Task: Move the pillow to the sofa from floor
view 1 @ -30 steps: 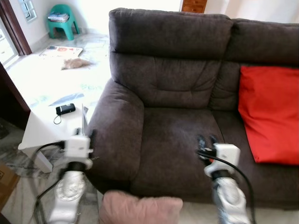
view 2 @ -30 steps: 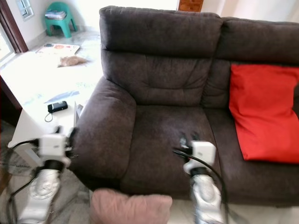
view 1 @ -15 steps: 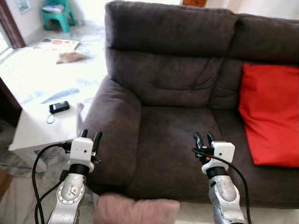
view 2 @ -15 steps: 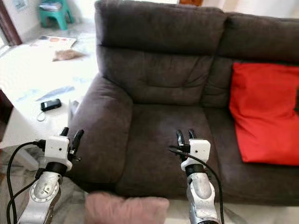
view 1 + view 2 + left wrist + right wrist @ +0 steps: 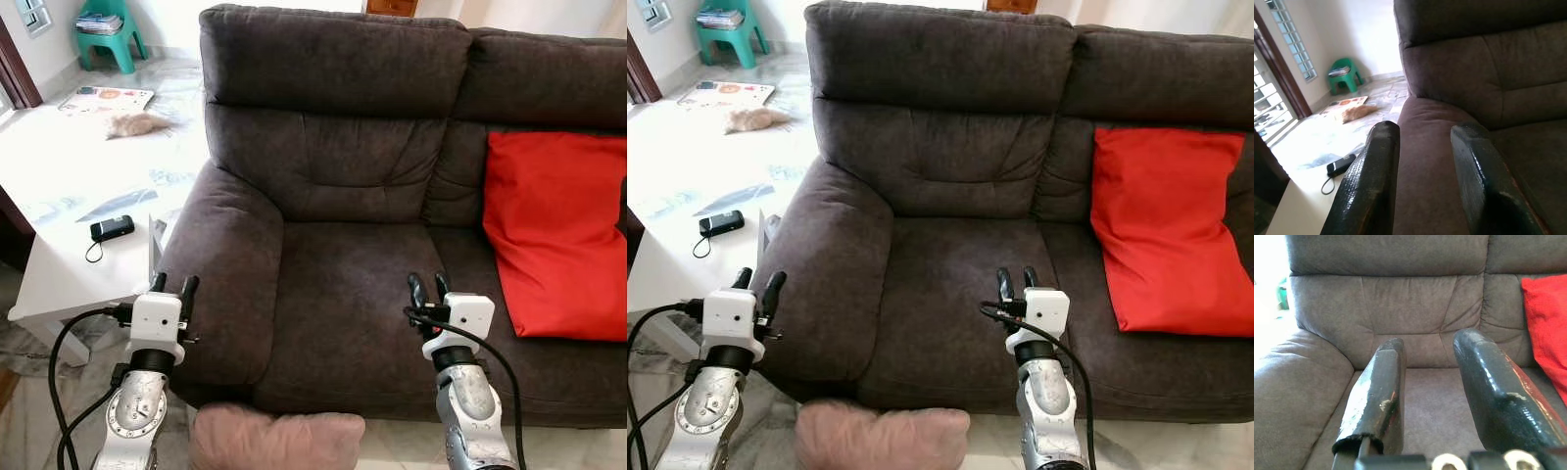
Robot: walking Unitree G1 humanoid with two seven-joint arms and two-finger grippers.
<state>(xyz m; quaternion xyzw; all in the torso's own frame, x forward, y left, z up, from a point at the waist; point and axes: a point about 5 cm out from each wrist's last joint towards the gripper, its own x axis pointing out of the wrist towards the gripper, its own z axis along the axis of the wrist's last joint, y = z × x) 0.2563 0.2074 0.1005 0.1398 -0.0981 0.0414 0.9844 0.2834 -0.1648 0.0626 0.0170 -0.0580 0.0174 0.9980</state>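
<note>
Left eye view shows the pink pillow [image 5: 276, 441] lying on the floor, against the foot of the dark sofa [image 5: 343, 176], between the two raised arms; it is not yet gripped. The left end effector [image 5: 172, 284] hovers beside the sofa's armrest with its fingers spread and empty; the right end effector [image 5: 427, 286] hangs above the seat cushion, fingers likewise parted around nothing. Both sit well above the pillow, so I judge the arms must drop and close in from either side before any lift; the bare seat looks the natural landing spot, since a red cushion [image 5: 554, 235] occupies the far end. A white bench [image 5: 69, 264] carrying a small black device [image 5: 111, 228] stands beside the armrest.
</note>
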